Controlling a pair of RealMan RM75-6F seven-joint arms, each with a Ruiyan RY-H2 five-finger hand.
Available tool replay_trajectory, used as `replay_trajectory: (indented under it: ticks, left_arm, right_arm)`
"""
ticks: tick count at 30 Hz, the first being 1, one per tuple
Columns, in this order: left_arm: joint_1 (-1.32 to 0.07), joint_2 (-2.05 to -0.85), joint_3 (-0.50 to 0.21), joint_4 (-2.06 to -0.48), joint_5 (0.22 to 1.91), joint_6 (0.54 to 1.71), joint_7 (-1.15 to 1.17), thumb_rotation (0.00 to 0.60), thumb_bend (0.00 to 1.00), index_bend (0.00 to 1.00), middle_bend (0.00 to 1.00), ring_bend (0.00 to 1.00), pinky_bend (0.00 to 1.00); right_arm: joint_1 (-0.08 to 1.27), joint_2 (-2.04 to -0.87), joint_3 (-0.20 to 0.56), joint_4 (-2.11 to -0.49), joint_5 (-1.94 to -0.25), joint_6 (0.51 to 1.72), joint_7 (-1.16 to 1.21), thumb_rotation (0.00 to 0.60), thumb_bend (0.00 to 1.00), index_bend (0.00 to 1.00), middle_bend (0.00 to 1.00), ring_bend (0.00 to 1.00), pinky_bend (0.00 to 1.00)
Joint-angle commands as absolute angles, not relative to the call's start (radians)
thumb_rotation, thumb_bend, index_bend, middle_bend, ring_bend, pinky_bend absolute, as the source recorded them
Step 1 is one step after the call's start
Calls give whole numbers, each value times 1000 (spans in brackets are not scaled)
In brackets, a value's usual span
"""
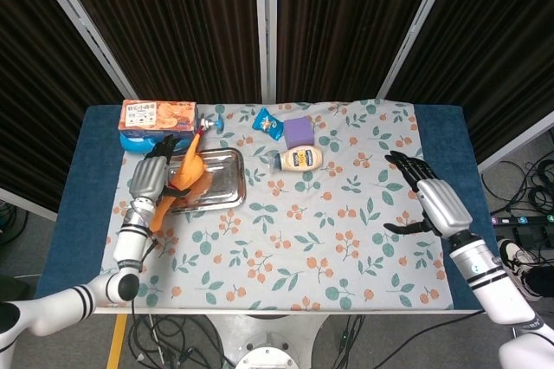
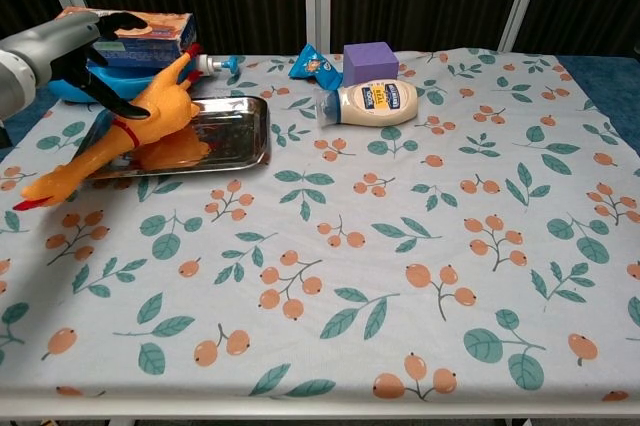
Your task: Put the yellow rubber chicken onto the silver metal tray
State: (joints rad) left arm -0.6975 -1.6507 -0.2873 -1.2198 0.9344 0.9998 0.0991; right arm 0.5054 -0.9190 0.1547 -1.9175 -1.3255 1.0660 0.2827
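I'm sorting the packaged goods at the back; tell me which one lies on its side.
The mayonnaise bottle lies on its side, cap toward the silver metal tray. The cracker box lies flat and the blue snack packet is just a pouch.

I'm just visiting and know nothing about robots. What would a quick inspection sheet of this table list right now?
Surface: table under a leaf-and-berry print cloth, blue edges.
Job's things: yellow rubber chicken lying tilted across the silver metal tray, its head end hanging past the tray's near left edge.
Clutter: mayonnaise bottle on its side, purple block, blue snack packet, biscuit box on a blue container.
Hands: left hand at the chicken, grip unclear; right hand open over the table's right side, holding nothing.
Cables: on the floor, front and right.
Surroundings: dark curtains with pale poles.
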Motion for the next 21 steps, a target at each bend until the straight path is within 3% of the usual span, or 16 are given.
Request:
replay_trajectory:
  ticks: [1,4,7,11,13,15,18,21]
  left_arm:
    - [-681,-1615,-296,-1269,962,1010,67,543,0,87,49,42,194]
    - [-650,-1537,-285,-1360,980,1016,63,600,0,88,49,43,195]
    - [-596,-1439,-270,-1471,993,1064,77,600,0,97,50,45,196]
    - [-512,-1354,-241,-1563,1028,1169,80,600,11,121,78,62,198]
    - [-461,-1320,-216,-1592,1063,1228,68,600,37,142,110,72,199]
    - [-418,-1295,-189,-1608,1101,1274,48,600,69,179,143,83,199]
    - [-349,-1259,-130,-1615,1189,1345,12,600,107,225,163,91,199]
    - [-283,-1241,-83,-1615,1262,1428,-5,600,122,241,165,92,199]
  right_arm:
    - [497,-917,153,-1911,-1329,1068,295,600,0,0,0,0,0]
    - [480,-916,146,-1896,-1336,1078,307,600,0,0,0,0,0]
    - [452,-921,131,-1867,-1343,1101,306,600,38,0,21,0,0]
    - [397,-955,108,-1814,-1353,1173,270,600,358,4,147,36,87]
    - [366,-973,87,-1780,-1369,1209,241,600,403,69,172,57,115]
    - [332,-995,72,-1747,-1382,1257,215,600,412,154,200,77,127]
    - [270,-1049,55,-1681,-1403,1357,170,600,409,233,308,184,241]
    - [216,-1084,30,-1637,-1430,1424,164,600,344,227,306,183,249]
